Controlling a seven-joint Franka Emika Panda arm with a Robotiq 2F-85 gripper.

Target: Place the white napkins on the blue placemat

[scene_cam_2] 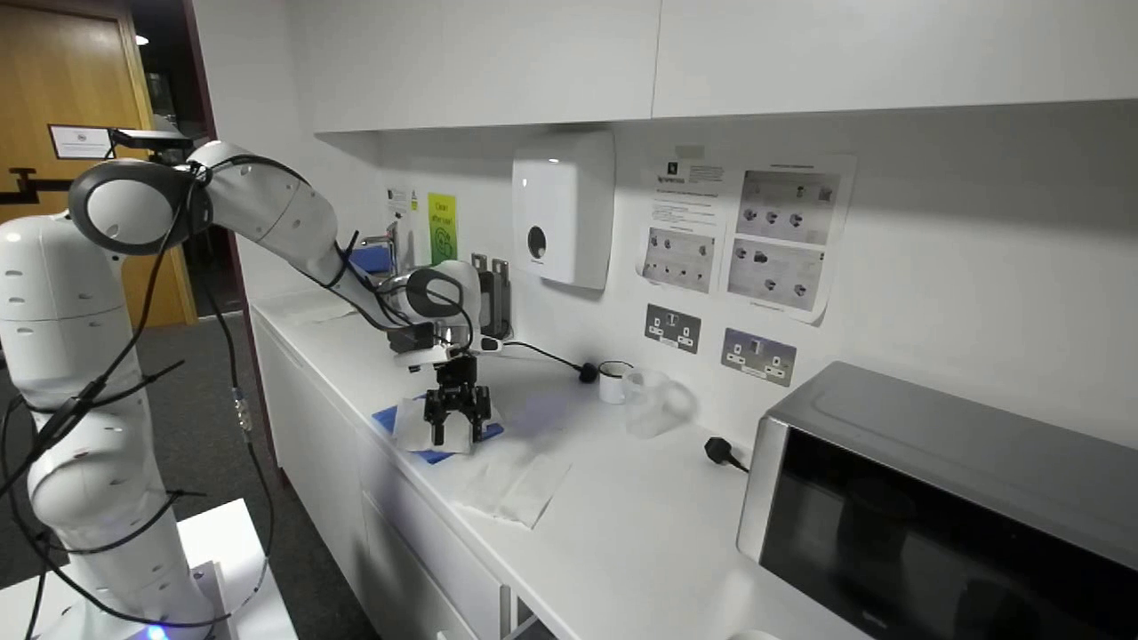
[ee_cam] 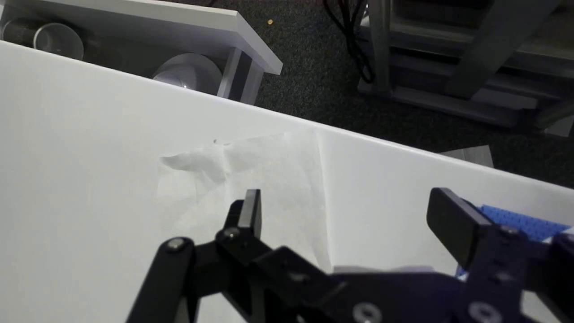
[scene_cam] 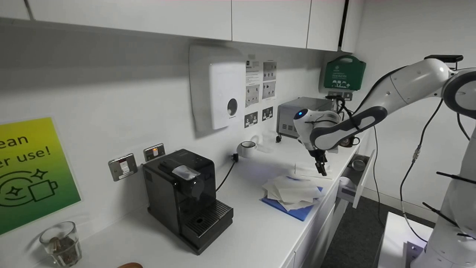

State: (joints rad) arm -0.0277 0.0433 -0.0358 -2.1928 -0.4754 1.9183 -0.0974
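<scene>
Hovering claw (scene_cam_2: 458, 440): fingers spread wide, above surface (scene_cam_2: 640, 533).
Loose napkin (ee_cam: 287, 193): on surface, near front edge (ee_cam: 381, 141).
Stacked napkins (scene_cam: 293, 191): on blue placemat (scene_cam: 303, 214), its edges showing.
Open room: surface between loose napkin and placemat.
Drawer (ee_cam: 202, 17): juts past front edge.

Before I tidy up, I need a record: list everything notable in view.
counter: one, white, along wall
placemat: one, blue, on counter
napkin pile: several, white, on placemat
loose napkin: apparently one, white, near placemat
coffee machine: one, black, on counter
microwave: one, grey, on counter
mug: one, white, by wall
container: one, clear, beside mug
glass: one, clear, on counter
plugs: two, black, by wall
dispenser: one, white, on wall
poster: one, yellow and green, on wall
sheets: two, white, on wall
sockets: several, metallic, on wall
first-aid box: one, green, on wall
cupboards: several, white, above counter
drawer: one, white, open below counter
door: one, brown, background
arm: one, mainly white, over counter
gripper: one, black, open above counter
</scene>
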